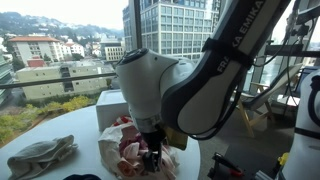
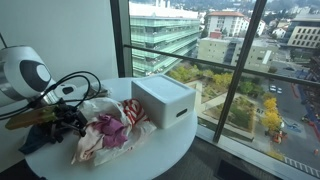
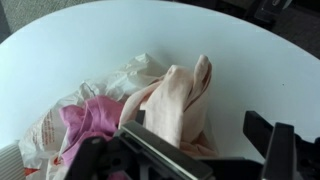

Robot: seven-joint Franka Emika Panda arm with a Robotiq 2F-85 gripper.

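Wrist view: the fingers (image 3: 265, 135) stand wide apart (tips at the lower edge), over the peach cloth (image 3: 185, 95), which lies bunched between and ahead of them on the white counter (image 3: 250, 50), touching a pink cloth (image 3: 90, 118), near a box (image 2: 165, 100).

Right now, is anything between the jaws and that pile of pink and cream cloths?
Nothing visible. The open jaws hang right over the crumpled pile of pink, cream and white cloths, and the wrist view shows no object between them and the pile. The white rectangular box stands beside the pile on the round white table, off the path.
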